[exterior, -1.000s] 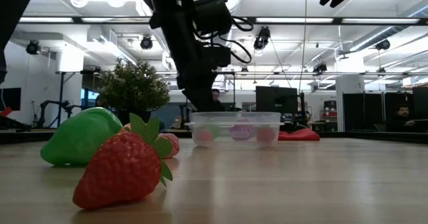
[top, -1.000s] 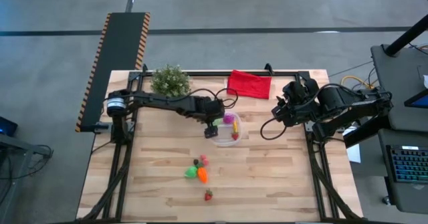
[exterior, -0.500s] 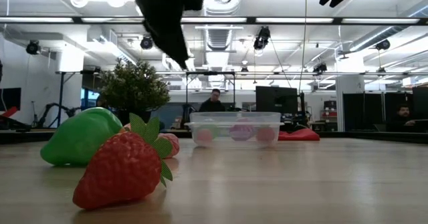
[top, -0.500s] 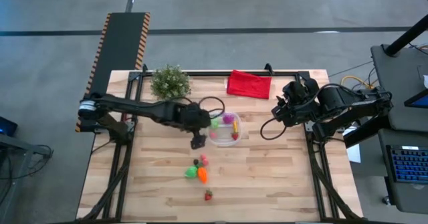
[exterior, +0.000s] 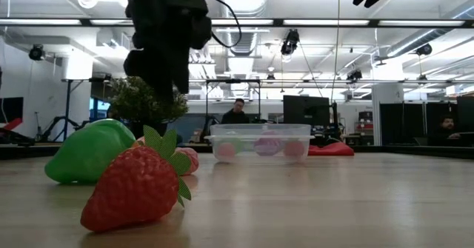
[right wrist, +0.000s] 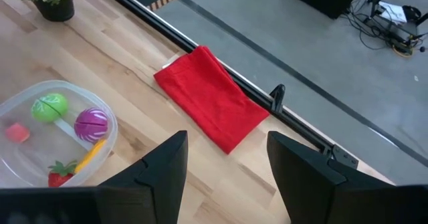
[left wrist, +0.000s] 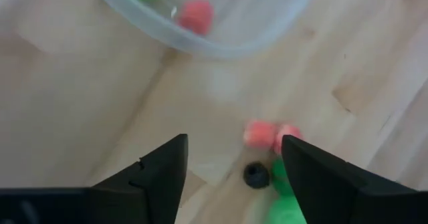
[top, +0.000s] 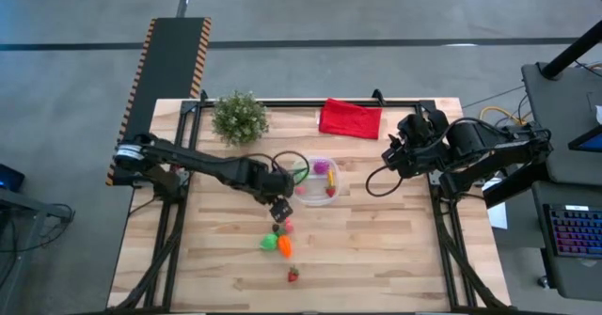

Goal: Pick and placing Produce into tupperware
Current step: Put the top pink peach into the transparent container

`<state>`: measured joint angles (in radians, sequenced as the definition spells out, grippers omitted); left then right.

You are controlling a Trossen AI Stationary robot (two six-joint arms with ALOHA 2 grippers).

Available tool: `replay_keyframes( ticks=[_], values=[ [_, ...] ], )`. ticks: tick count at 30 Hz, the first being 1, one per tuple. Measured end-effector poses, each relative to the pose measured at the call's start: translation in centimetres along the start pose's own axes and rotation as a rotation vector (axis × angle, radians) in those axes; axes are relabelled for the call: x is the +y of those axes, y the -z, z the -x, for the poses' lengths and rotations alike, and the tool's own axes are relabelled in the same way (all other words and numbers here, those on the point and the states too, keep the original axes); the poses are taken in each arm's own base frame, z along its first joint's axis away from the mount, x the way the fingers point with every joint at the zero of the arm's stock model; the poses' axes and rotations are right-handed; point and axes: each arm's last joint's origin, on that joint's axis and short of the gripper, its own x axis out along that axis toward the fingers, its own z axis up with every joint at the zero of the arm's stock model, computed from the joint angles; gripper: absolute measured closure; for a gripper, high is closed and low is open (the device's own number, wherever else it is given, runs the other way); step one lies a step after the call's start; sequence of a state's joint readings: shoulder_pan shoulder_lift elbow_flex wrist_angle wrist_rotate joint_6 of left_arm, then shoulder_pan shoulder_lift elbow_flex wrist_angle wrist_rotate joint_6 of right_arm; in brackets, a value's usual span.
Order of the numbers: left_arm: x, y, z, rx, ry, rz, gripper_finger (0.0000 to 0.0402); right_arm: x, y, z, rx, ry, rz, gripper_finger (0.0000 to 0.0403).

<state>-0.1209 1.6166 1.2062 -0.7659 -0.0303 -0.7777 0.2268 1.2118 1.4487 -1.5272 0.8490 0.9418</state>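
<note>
The round clear tupperware (top: 317,181) stands on the table's middle, with green, purple, yellow and red pieces inside; the right wrist view shows its rim (right wrist: 112,129). My left gripper (top: 280,209) hovers open and empty just near-left of it, above the loose produce: a pink-red piece (top: 286,225), a dark piece (top: 277,228), a green one (top: 269,243) and an orange one (top: 284,247). A strawberry (top: 293,275) lies nearer the near edge. In the left wrist view the open gripper (left wrist: 234,150) frames the pink-red piece (left wrist: 271,136). My right gripper (top: 390,155) waits open at the table's right side.
A bushy potted plant (top: 239,114) and a red folded cloth (top: 351,118) sit along the far edge. Bare wood lies right of the loose produce and along the near edge. In the low view the strawberry (exterior: 137,189) and green piece (exterior: 89,152) fill the foreground.
My left gripper has left the spot over the tupperware and moved toward the table's near edge and a little left, coming over the loose produce. The container and the pieces on the table have stayed where they were.
</note>
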Motion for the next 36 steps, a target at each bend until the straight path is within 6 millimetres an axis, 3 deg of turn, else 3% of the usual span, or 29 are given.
replay_keyframes(
  ticks=[8, 13, 17, 22, 31, 36],
  values=[
    [-1.5, 0.9, -3.4, 0.042, -0.021, -0.080, 0.0181, 0.0, 0.0, 0.0, 0.002, -0.001, 0.009, 0.0204],
    [-2.8, 2.8, -4.6, 0.092, -0.038, -0.474, 0.0181, 0.0, 0.0, 0.0, 0.009, -0.005, 0.028, 0.0204],
    [-3.8, 4.4, -4.4, 0.034, -0.101, -0.716, 0.0181, 0.0, 0.0, 0.0, 0.009, -0.005, 0.036, 0.0204],
    [-4.4, 4.9, -3.6, -0.067, -0.108, -0.954, 0.0181, 0.0, 0.0, 0.0, 0.009, -0.005, 0.042, 0.0204],
    [-3.8, 4.4, -4.4, -0.038, -0.106, -1.002, 0.0183, 0.0, 0.0, 0.0, 0.010, -0.005, 0.039, 0.0204],
    [-4.0, 4.0, -4.5, -0.066, -0.077, -1.006, 0.0212, 0.0, 0.0, 0.0, 0.010, -0.005, 0.036, 0.0204]
  ],
)
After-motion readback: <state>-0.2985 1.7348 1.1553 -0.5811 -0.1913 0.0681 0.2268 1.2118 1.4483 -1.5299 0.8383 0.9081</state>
